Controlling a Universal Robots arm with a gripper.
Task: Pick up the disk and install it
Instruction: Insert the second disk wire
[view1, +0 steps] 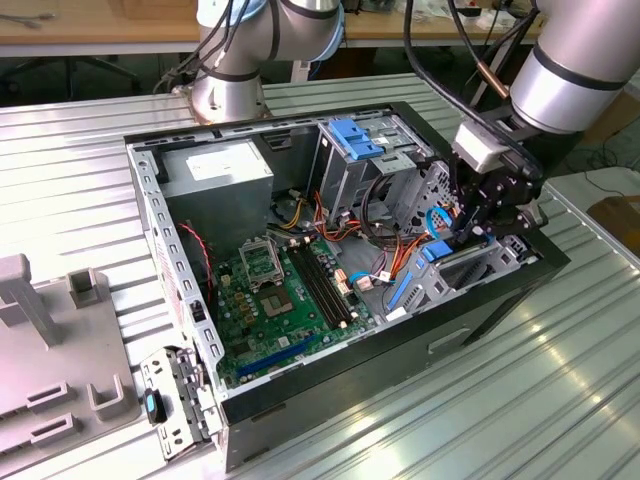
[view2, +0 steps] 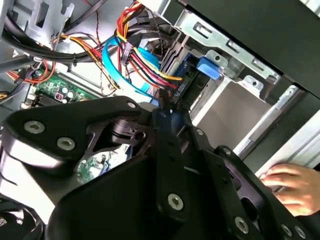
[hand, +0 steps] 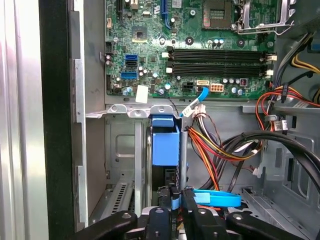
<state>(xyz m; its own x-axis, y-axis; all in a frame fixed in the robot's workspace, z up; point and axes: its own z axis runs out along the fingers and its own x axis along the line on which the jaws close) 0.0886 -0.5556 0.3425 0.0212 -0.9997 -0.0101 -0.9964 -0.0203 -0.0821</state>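
Gripper (view1: 478, 222) hanging inside open computer case (view1: 330, 385), at drive bay (view1: 470, 265) toward exterior view's right. Fingers (hand: 192, 212) pinching close together in first wrist view; whether gripping anything, cannot tell. Disk (hand: 165, 145) sitting upright in bay slot just beside fingertips, its light-blue bracket showing. Motherboard (view1: 280, 300) lying on case floor, near middle. Power supply (view1: 220, 170) sitting at far corner, toward exterior view's left. Person's hand (view2: 290, 187) resting on table beside case in second wrist view.
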